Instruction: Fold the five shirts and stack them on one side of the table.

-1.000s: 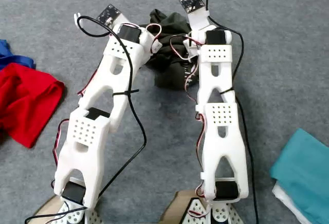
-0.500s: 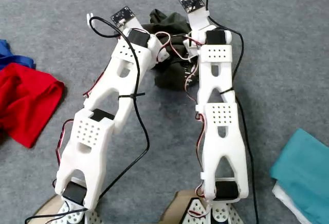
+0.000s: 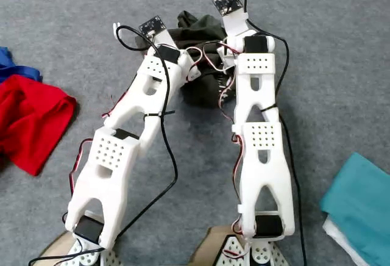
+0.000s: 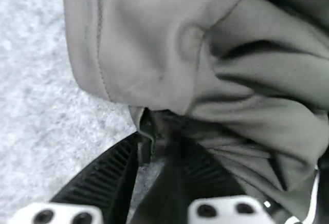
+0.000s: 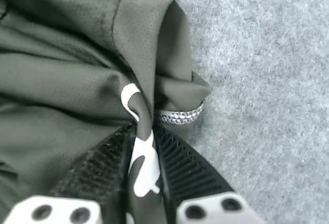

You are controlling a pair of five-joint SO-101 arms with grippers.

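Seen from above, the dark shirt (image 3: 198, 92) lies crumpled at the desk's (image 3: 329, 64) far middle. The red shirt (image 3: 33, 119) and blue shirt (image 3: 9, 64) sit loose at one edge, teal shirt (image 3: 359, 199) over white shirt (image 3: 341, 235) opposite, so most folding seems left. The left arm (image 3: 122, 150) and right arm (image 3: 259, 138) stretch forward onto the dark shirt. In the left wrist view, the jaws pinch a hem fold. In the right wrist view, the jaws pinch its printed edge.

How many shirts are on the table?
5: blue shirt at left edge, red shirt beside it, dark green shirt in the middle, teal shirt at right, white shirt under it. Others may be hidden.
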